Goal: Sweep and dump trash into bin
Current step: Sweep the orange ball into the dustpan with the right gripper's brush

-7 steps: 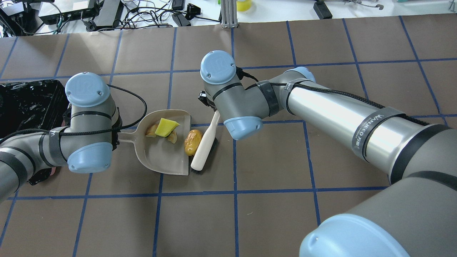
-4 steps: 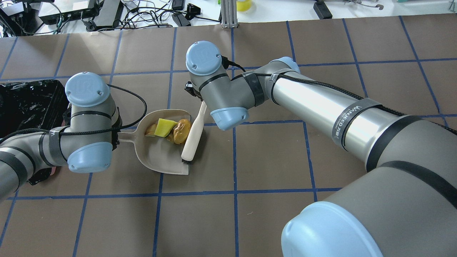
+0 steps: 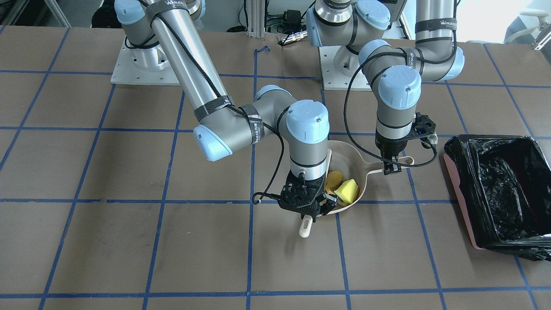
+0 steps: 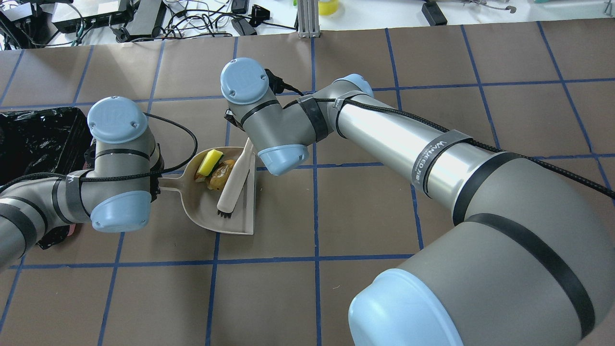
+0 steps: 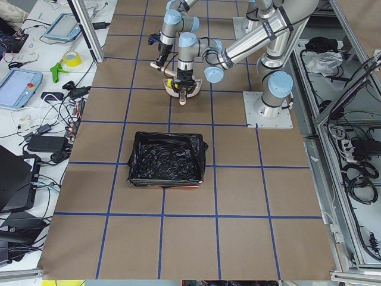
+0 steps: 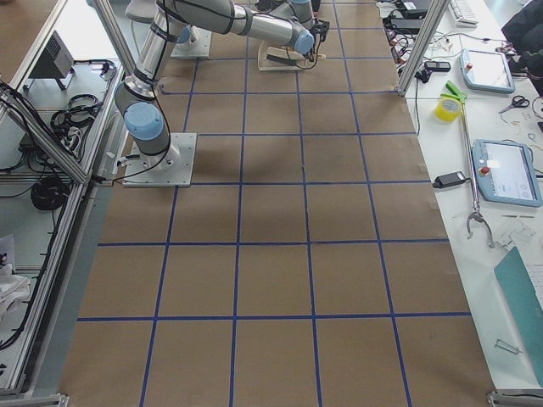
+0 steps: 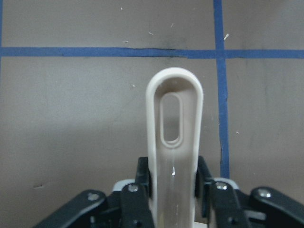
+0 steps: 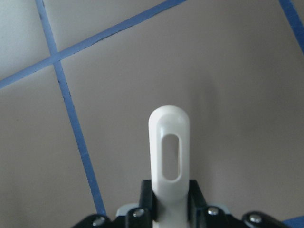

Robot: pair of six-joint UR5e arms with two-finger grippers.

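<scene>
The beige dustpan (image 4: 206, 206) lies flat on the table, and my left gripper (image 3: 392, 165) is shut on its handle (image 7: 175, 137). My right gripper (image 3: 306, 207) is shut on the cream brush handle (image 8: 170, 152). The brush (image 4: 234, 180) lies across the pan, bristles down. In the pan's back corner sit the yellow-green sponge block (image 4: 210, 162) and the amber wad (image 4: 220, 175), also seen from the front (image 3: 347, 190). A bit of the peel (image 4: 199, 177) shows beside them. The bin (image 4: 33, 139) with its black bag stands left of my left arm, its pink side (image 3: 459, 202) visible from the front.
Cables and electronics (image 4: 144, 19) and a metal post (image 4: 307, 19) line the table's far edge. The arm bases (image 3: 142, 64) stand behind the work area. Blue tape lines grid the brown table top.
My right arm has swept the brush to the left, pushing the amber wad off the table into the dustpan against the sponge. The brush now lies over the pan. The left arm has not moved.
</scene>
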